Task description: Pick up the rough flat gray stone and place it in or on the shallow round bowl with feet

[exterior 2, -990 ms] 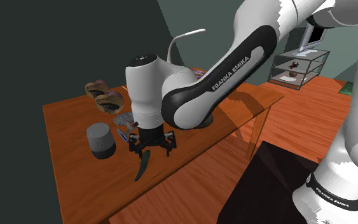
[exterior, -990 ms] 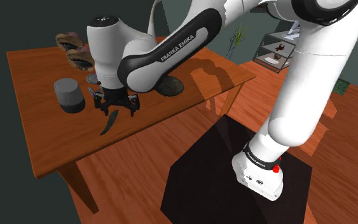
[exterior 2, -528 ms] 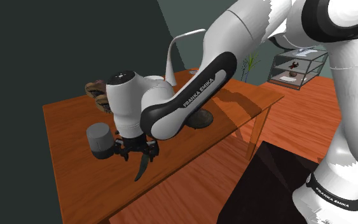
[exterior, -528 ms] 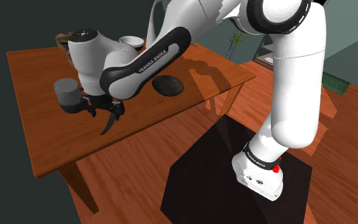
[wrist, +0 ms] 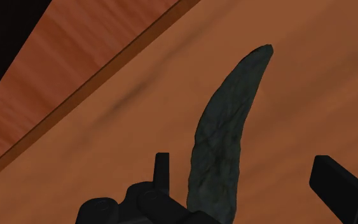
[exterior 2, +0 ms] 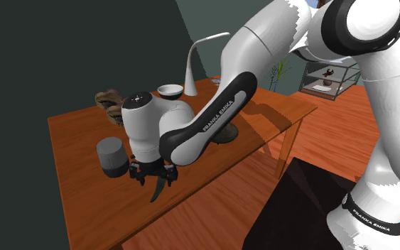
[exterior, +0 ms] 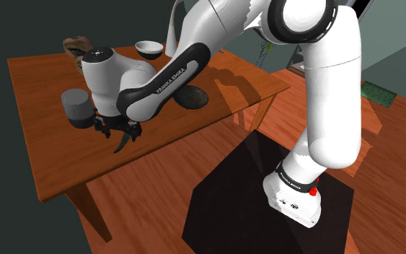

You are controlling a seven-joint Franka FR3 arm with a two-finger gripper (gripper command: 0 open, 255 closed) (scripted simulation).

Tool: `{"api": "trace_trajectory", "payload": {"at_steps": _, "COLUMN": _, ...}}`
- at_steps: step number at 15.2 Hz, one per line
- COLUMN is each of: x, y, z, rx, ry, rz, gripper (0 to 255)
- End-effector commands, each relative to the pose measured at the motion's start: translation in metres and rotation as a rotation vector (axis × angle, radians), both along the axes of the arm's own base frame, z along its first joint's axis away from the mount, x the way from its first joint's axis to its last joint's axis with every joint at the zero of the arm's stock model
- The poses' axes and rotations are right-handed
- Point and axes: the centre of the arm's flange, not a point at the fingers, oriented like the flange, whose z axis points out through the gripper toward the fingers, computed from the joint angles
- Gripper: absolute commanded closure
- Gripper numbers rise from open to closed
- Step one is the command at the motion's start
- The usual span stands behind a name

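In the shoulder view you see the black two-finger gripper point(exterior: 118, 130) low over the brown wooden table point(exterior: 42, 144). It is just above the long, curved, dark grey stone point(exterior: 124, 141). The stone lies flat near the table's front edge, close to a short grey cylinder point(exterior: 77, 108). The dark shallow round bowl point(exterior: 193, 97) sits well apart, toward that view's right.

In the second exterior view you see the gripper right over the stone.

In the wrist view the fingers point(wrist: 162, 167) stand wide apart. The stone lies on the table between them, not clasped.
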Motion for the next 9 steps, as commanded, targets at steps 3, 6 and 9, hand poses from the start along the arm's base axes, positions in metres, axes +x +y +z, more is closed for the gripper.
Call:
{"api": "trace_trajectory", "payload": {"at_steps": 3, "x": 0.0001, "y": 0.0001, "z": -0.0012, "rx": 0.000, "ry": 0.000, "rz": 0.000, "gripper": 0}}
{"api": "trace_trajectory", "payload": {"at_steps": 6, "x": 0.0001, "y": 0.0001, "z": -0.0011, "rx": 0.000, "ry": 0.000, "rz": 0.000, "gripper": 255}}
{"api": "trace_trajectory", "payload": {"at_steps": 9, "x": 0.0001, "y": 0.0000, "z": -0.0011, "rx": 0.000, "ry": 0.000, "rz": 0.000, "gripper": 255}}
